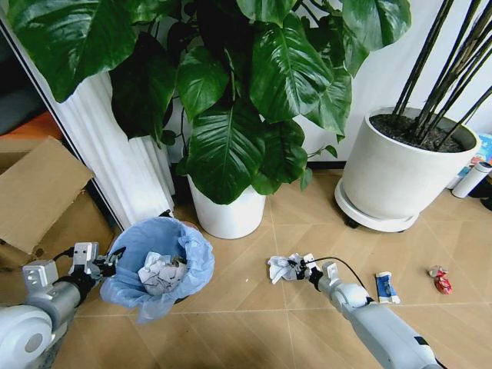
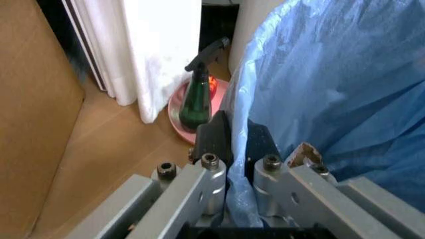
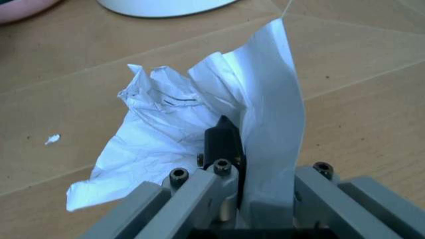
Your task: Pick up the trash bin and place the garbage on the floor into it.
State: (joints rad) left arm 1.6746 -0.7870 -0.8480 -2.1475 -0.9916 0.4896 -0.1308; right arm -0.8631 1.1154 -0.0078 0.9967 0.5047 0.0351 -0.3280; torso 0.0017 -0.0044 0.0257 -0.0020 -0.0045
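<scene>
The head camera is looking steeply down from above at the floor (image 1: pixel 254 323), taking in both arms, while each wrist camera is peering close along its own fingers, the left sharing the trash bin (image 1: pixel 157 265) (image 2: pixel 345 84), the right sharing the crumpled paper (image 1: pixel 286 267) (image 3: pixel 199 134).

The trash bin (image 1: pixel 157 265) stands upright at the near left of the floor (image 1: pixel 254 323), its crinkly light-blue bag spilling over the rim and sagging down the near side. A crumpled white paper wad (image 1: pixel 161 274) with dark marks lies inside it. To its right, a crumpled white sheet (image 1: pixel 283 267) sits on the tiles, partly unfolded with one flap standing up. Farther right lies a small flat blue-and-white wrapper (image 1: pixel 386 287), and beyond it, near the right edge, a crumpled red wrapper (image 1: pixel 441 281).
</scene>
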